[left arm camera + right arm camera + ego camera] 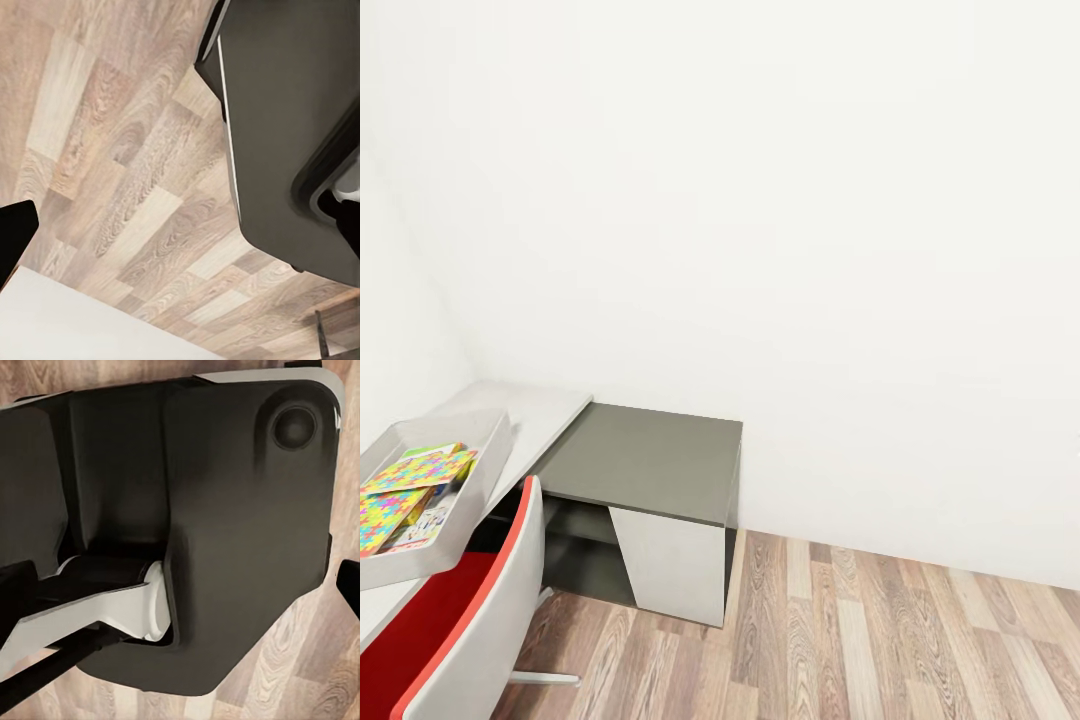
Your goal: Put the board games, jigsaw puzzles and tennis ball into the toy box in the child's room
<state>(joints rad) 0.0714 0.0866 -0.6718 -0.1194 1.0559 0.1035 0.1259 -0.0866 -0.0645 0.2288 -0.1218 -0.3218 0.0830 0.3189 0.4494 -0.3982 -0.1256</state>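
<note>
Toybox (488,452) sits at desk (550,415) edge by red chair (430,640) w/ two jigsaws (405,485) inside, so robot's likely between fetches; claws tucked over floor (880,630), grip can't tell; next: turn to remaining toys.

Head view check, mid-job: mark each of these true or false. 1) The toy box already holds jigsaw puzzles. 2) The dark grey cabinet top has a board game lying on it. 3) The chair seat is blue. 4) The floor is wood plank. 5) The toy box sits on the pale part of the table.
1) True: two jigsaw puzzles lie inside the toy box, over a white printed box.
2) False: the dark grey cabinet top carries nothing.
3) False: the chair has a red seat and a pale grey back.
4) True: the floor is wood plank.
5) True: the toy box rests on the pale grey table, beside the cabinet section.
</note>
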